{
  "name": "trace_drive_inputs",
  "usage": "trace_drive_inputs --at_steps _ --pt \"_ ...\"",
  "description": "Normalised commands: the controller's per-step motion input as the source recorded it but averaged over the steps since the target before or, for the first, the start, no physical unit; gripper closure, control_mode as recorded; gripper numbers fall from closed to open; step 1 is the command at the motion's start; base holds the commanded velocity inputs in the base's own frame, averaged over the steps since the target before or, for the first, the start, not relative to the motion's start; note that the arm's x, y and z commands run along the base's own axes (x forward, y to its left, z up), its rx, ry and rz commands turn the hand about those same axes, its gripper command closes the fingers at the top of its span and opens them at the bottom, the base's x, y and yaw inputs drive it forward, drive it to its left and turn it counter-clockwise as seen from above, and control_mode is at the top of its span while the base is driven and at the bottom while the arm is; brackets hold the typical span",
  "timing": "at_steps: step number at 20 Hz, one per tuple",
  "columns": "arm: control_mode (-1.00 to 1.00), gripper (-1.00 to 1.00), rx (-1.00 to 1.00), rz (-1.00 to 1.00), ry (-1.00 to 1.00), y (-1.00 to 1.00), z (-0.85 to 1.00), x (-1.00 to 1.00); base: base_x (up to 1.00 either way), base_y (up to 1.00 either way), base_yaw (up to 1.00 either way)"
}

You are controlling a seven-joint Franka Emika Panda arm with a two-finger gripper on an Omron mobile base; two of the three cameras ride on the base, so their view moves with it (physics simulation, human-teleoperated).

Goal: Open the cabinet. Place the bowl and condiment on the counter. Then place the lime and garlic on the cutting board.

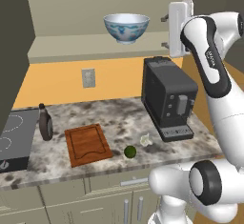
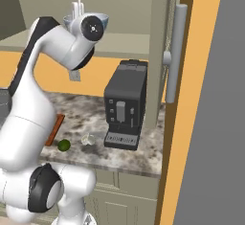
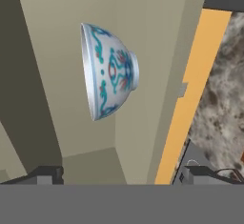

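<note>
The cabinet (image 1: 71, 8) stands open, and the white and blue bowl (image 1: 126, 26) sits on its lower shelf. My gripper (image 1: 165, 31) hangs open level with the bowl, a short way to its right and apart from it. In the hand view the bowl (image 3: 107, 70) lies straight ahead between the spread fingertips (image 3: 45, 175). The dark condiment (image 1: 46, 123) stands on the counter (image 1: 119, 118), just left of the cutting board (image 1: 87, 144). The lime (image 1: 130, 151) and the garlic (image 1: 146, 139) lie on the counter right of the board. The lime (image 2: 63, 145) and garlic (image 2: 87, 139) also show beside my arm.
A black coffee machine (image 1: 169, 99) stands on the counter below my gripper. The black stovetop (image 1: 14, 139) is at the left end. The right cabinet door with its silver handle (image 2: 176, 51) is swung open close to the arm's right side.
</note>
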Motion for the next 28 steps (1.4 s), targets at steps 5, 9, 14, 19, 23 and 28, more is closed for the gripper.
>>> trace_drive_inputs --at_steps 5,9,14,19,23,28 --pt "-1.0 -1.0 0.0 0.0 0.01 -0.07 0.0 0.28 0.0 0.0 0.0" --pt "-1.0 -1.0 0.0 0.0 0.0 0.0 0.0 0.29 0.0 0.0 0.0" --pt "-1.0 -1.0 0.0 0.0 0.0 0.0 0.0 0.27 0.0 0.0 0.0" --pt "-1.0 -1.0 0.0 0.0 0.0 0.0 -0.04 0.17 0.0 0.0 0.0" --pt "-1.0 -1.0 0.0 0.01 0.0 0.0 -0.12 0.19 0.0 0.0 0.0" --pt "-1.0 -1.0 0.0 0.02 0.0 0.0 -0.06 0.19 0.0 0.0 0.0"
